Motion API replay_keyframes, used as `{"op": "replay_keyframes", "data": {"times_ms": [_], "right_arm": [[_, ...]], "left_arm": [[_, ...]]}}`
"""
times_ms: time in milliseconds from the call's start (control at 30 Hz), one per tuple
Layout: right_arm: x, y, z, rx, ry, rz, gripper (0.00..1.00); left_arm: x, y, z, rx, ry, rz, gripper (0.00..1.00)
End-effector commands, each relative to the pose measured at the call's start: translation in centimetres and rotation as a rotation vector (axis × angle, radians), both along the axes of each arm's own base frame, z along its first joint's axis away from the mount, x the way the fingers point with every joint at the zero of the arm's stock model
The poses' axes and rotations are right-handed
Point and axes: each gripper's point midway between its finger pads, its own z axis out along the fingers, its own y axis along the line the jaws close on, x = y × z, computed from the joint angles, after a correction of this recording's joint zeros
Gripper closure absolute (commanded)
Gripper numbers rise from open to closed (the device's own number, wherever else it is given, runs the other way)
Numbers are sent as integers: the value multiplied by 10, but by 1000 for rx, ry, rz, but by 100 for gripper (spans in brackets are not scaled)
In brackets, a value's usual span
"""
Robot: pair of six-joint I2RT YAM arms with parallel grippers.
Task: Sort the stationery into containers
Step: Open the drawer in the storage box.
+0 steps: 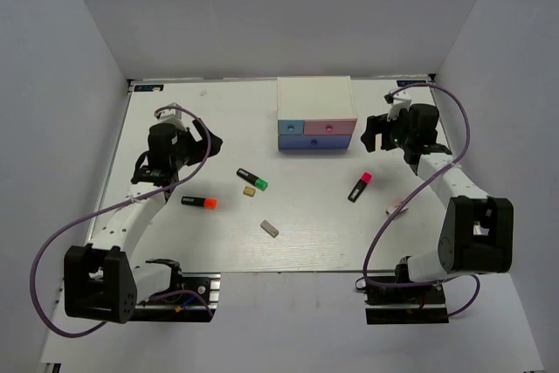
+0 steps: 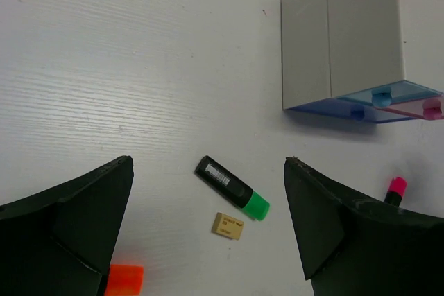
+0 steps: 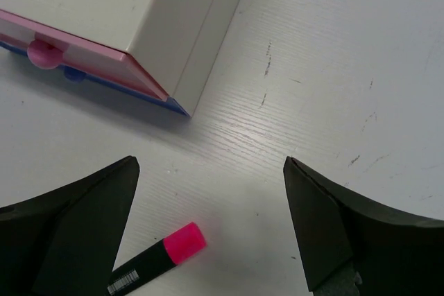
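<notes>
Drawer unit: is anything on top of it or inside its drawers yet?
Nothing lies on the drawer unit's white top. The light blue drawer, pink drawer and purple-blue drawer look pushed in, so their insides are hidden.

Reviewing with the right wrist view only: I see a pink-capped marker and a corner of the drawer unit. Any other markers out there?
Observer: Yes, two more, a green-capped marker and an orange-capped marker, both left of centre in the top view.
Operator: Erasers too?
Observer: Three: a tan eraser beside the green-capped marker, a grey eraser lying apart, a pinkish eraser far right.
Operator: And the left gripper?
Observer: The left gripper is open and empty, looking down at the green-capped marker.
</notes>
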Motion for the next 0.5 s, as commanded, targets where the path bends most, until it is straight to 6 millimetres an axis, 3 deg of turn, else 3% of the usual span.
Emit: {"op": "replay_keyframes", "data": {"times_ms": [0,233,267,367,467], "right_arm": [[0,10,21,8,-26,80,10],[-15,12,15,-72,-24,185,10],[-19,14,14,-102,-21,235,10],[-29,26,10,-70,17,321,10],[-33,38,17,12,25,353,11]], "left_arm": [[5,-22,15,-79,-42,-87,0],[5,-39,14,-133,-32,-149,0],[4,-39,6,-140,-9,-144,0],[2,-39,4,-150,5,-138,0],[-3,-35,-11,-156,55,-103,0]]}}
